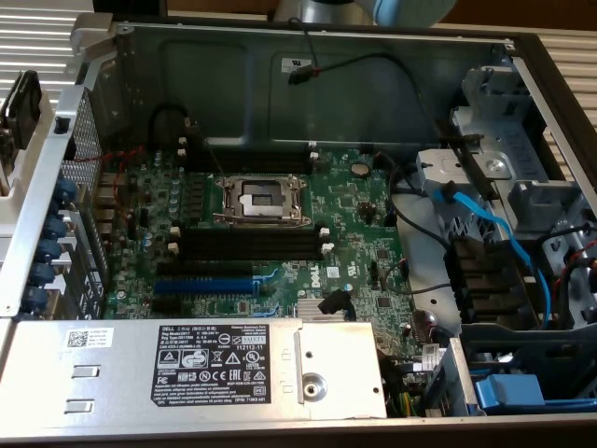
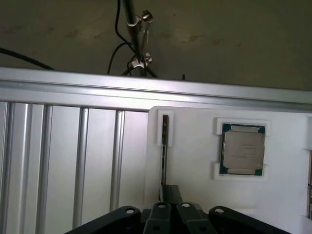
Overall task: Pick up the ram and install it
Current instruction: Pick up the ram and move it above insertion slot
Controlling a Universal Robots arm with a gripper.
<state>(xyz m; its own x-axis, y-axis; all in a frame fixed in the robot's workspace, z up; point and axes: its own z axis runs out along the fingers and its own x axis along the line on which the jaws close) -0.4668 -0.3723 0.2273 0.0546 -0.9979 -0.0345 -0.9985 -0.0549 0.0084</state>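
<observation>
White tray [image 2: 192, 151] holds ram [image 2: 165, 146] on edge; long axis runs straight out from gripper [image 2: 170, 191]; jaws shut on nothing, just below ram's near end.

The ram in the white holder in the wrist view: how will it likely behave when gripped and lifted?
The ram looks like a thin board seen edge-on, so it is probably stiff and light. Standing on its narrow edge in the slot of the white holder, it would likely tip if left unsupported.

Thin dark ram [image 2: 165, 156], edge-on, upright in white holder [image 2: 195, 161] slot.
</observation>
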